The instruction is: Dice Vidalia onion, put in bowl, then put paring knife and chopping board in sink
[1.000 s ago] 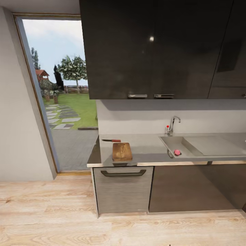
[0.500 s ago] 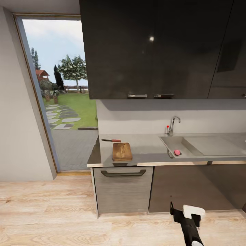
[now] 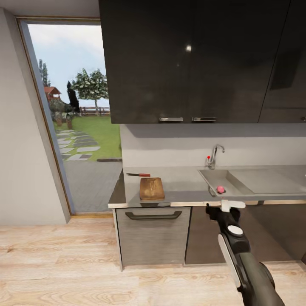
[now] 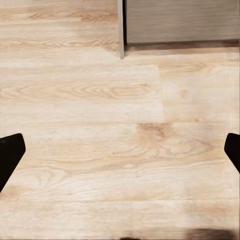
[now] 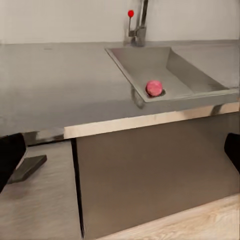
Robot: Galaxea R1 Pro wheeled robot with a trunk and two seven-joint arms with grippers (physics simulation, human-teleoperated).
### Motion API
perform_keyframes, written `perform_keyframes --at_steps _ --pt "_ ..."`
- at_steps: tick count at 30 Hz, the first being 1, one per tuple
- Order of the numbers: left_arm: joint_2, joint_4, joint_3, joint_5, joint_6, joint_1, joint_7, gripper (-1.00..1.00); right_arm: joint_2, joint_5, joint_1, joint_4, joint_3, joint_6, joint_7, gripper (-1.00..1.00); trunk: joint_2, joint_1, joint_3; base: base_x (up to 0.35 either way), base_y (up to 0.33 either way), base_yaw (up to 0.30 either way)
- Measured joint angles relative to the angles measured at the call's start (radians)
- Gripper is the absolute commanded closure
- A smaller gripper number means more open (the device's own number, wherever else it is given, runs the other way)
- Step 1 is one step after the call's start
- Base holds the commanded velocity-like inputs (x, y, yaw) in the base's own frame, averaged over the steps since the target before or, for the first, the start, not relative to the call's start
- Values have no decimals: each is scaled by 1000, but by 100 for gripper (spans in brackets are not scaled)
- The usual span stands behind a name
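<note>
The Vidalia onion (image 3: 220,189) (image 5: 154,88), a small pinkish-red ball, lies in the near corner of the grey sink (image 3: 250,182) (image 5: 145,62). To its left on the countertop (image 3: 182,182) rests the brown chopping board (image 3: 151,188), with the red-handled paring knife (image 3: 138,174) just behind it. My right gripper (image 3: 219,207) (image 5: 120,152) is raised in front of the cabinet, just below the counter edge under the sink, open and empty. Over bare wooden floor, my left gripper (image 4: 120,150) is open with nothing in it. The bowl is out of view.
A chrome tap (image 3: 216,154) with a red knob stands behind the sink. Dark wall cabinets (image 3: 191,63) hang above the counter. A grey drawer front with a dark handle (image 3: 153,215) sits below the board. A glass door (image 3: 72,119) is at the left.
My right arm has risen into the head view, from floor level up to just under the counter edge below the sink. Nothing on the counter has moved.
</note>
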State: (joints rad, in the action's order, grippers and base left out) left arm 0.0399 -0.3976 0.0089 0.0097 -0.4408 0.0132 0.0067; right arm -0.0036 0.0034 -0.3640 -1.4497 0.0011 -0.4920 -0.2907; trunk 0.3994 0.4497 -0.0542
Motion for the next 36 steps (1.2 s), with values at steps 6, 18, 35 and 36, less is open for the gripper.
perform_keyframes --at_steps 6,18,35,36 --pt "1 103 0 -1 0 0 -1 -100 45 -1 -218 65 23 -144 3 -100 0 0 0 0 0 0" --pt "2 143 0 0 0 0 0 -100 144 -4 -673 561 58 -193 6 -100 0 -1 0 192 0 0" --pt "25 143 2 12 0 0 1 -100 150 -1 -687 691 62 -163 120 -100 0 -1 0 342 40 0" --pt "26 142 2 20 0 0 1 -100 149 -1 -687 698 65 -160 133 -100 0 -1 0 338 99 0"
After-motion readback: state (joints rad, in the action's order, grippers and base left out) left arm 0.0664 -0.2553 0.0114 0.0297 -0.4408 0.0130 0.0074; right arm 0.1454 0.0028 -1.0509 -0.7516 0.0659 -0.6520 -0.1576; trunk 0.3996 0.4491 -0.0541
